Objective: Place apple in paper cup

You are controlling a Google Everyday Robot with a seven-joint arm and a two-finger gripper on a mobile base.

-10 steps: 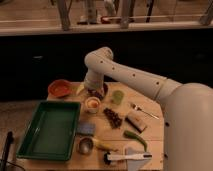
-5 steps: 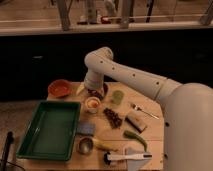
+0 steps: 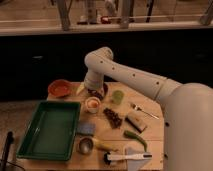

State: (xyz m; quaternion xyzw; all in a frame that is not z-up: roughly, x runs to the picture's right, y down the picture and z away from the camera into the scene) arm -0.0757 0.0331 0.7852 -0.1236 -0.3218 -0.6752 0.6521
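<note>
One cup matters here: the paper cup (image 3: 92, 104), short and white, sits mid-desk just right of the green tray (image 3: 50, 129). Its mouth shows an orange-red round shape, which I take to be the apple (image 3: 92, 103), resting in or on the rim; can't tell which. My claw (image 3: 94, 92) hangs just behind and above the cup, at the end of my white arm (image 3: 125, 72), and I can't tell whether it grips anything or not.

Judgement: the drop looks about done, or in its last bit. To do such a drop well I'd keep the claw straight over the cup's mouth, let go only once the apple is centred, since apple and mouth look approx the same width, so an off-centre release could tip the cup or roll the fruit off. Then lift straight up, no sideways drag.

Other stuff around: an orange-red bowl (image 3: 60, 88) far left, near the desk's back edge; a light green cup (image 3: 118, 96) just right of my claw, close enough to knock if I swing right. A dark clump (image 3: 113, 117), maybe snacks, lies right of the white cup, w/ a tan packet (image 3: 135, 121) and a fork (image 3: 144, 111) further right. Nearer: a blue sponge (image 3: 86, 129), a shiny metal cup (image 3: 86, 145), a green pepper (image 3: 135, 138) and a white brush-like tool (image 3: 127, 157). Nothing blocks a straight lift.
</note>
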